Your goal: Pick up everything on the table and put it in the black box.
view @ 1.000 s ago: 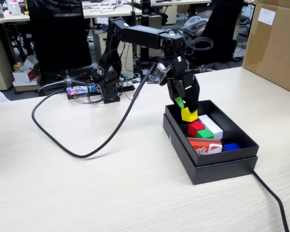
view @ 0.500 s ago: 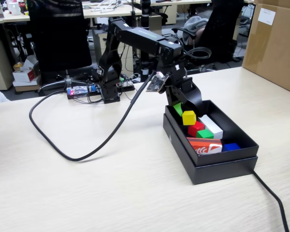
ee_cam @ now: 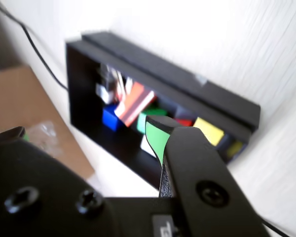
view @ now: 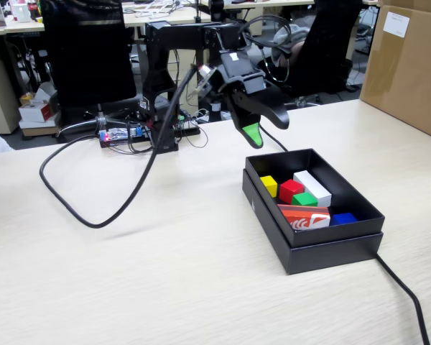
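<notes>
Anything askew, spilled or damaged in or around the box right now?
Nothing stands out. The yellow cube, red cube and green cube lie inside the black box, which sits flat on the table. The gripper hangs above, holding nothing.

Fixed view: bright, even office light from overhead; soft faint shadows under the cable (view: pixel 93 208) and beside the black box (view: pixel 312 237). Sharp throughout. Wrist view: table (ee_cam: pixel 227 44) overexposed, nearly white; box (ee_cam: pixel 158 98) interior blurred; near gripper (ee_cam: pixel 160 140) fairly sharp, in focus.

Yellow cube (view: pixel 269 185), red cube (view: pixel 290 190), green cube (view: pixel 304 199) in matte blk box (view: pixel 312 244); beige wood-grain table (view: pixel 129 287).
</notes>
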### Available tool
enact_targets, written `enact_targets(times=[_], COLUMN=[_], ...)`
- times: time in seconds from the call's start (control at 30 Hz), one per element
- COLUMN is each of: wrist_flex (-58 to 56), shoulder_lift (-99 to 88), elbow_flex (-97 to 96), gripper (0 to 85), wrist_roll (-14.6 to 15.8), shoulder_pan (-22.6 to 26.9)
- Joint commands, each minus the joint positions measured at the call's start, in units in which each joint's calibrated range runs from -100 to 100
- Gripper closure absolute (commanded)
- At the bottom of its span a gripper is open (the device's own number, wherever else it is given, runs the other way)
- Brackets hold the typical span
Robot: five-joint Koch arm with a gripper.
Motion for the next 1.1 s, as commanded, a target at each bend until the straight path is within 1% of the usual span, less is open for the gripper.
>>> enact_targets(times=[0.0,0.1,0.23,0.3,0.33,0.47,0.6,0.7,0.97,1.03,1.07], wrist_flex=[0.90,2.02,14.38,21.55,23.28,27.34,29.07,32.61,42.02,46.08,52.05], shoulder_lift=[-4.76,-4.99,-9.46,-12.90,-14.74,-24.03,-31.95,-37.57,-51.34,-53.64,-55.02], elbow_flex=[1.59,-2.94,-19.90,-29.05,-32.68,-44.10,-50.81,-56.71,-73.39,-78.74,-83.81], gripper=[37.1,36.8,36.8,37.1,37.1,37.0,37.1,37.1,37.1,37.2,37.6], wrist_roll=[-0.88,-0.78,-1.56,-2.25,-2.30,-1.86,-1.47,-1.47,-2.34,-2.44,-2.98], shoulder_pan=[-2.64,-5.08,-7.08,-7.28,-7.33,-7.28,-7.47,-8.11,-9.47,-9.47,-9.47])
